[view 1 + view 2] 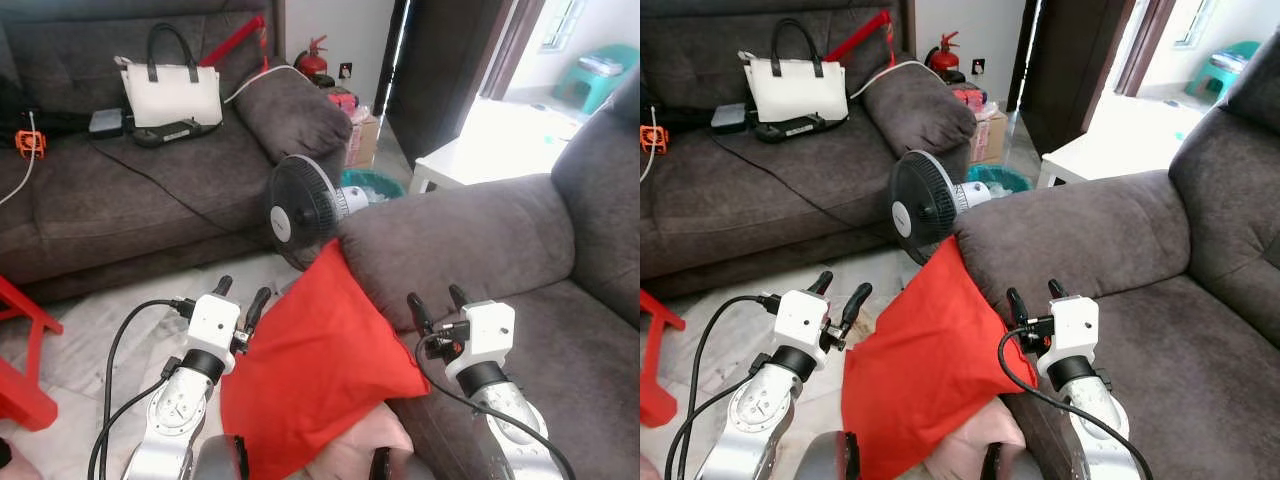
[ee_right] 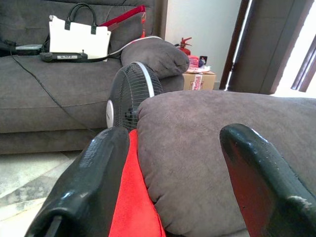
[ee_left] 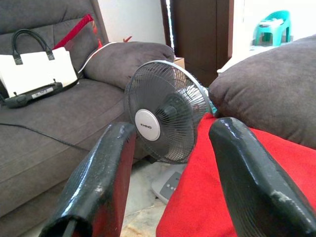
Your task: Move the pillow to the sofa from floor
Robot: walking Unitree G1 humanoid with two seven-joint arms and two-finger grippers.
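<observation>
**Flanking the red pillow before the lift**

Leaning against the sofa armrest (image 1: 450, 240), lower end toward the floor (image 1: 100, 330): red pillow (image 1: 320, 370), propped there rather than lying flat. Left gripper (image 1: 238, 297) at the pillow's left edge, fingers parted, nothing held. Right gripper (image 1: 437, 306) at its right corner beside the armrest, likewise spread and empty. Placed one per side, probably to squeeze the soft pillow between both arms. Just behind the top corner: table fan (image 1: 305, 207), a likely snag. On the far sofa: white handbag (image 1: 170, 90).
</observation>
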